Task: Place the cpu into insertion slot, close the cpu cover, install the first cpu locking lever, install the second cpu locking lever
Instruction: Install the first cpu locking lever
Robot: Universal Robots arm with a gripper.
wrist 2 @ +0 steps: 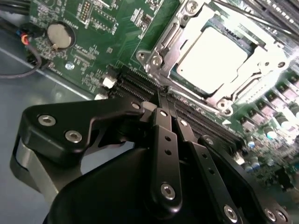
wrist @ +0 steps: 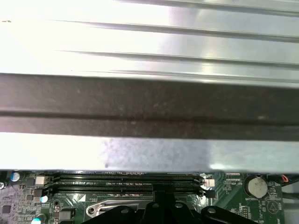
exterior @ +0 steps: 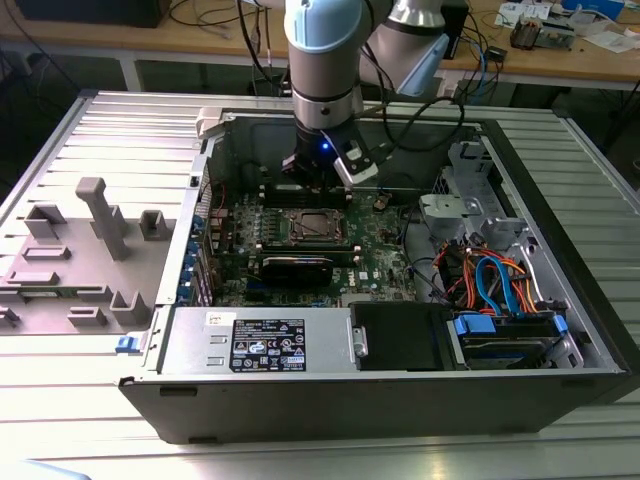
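Your black fingers (wrist 2: 161, 122) are pinched together, holding nothing; the flat silver-grey square cpu (wrist 2: 212, 53) lies seated in the silver-rimmed black insertion slot (wrist 2: 156, 56), just beyond the fingertips, across the long black memory slots (wrist 2: 140, 86).

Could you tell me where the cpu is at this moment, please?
In the second wrist view the cpu sits in the insertion slot, framed by the cpu cover, just past the gripper.

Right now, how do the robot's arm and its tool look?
The arm is a thick silver-grey tube with light blue caps and a small blue light near its wrist. The tool is black, made of jointed bars with silver screws.
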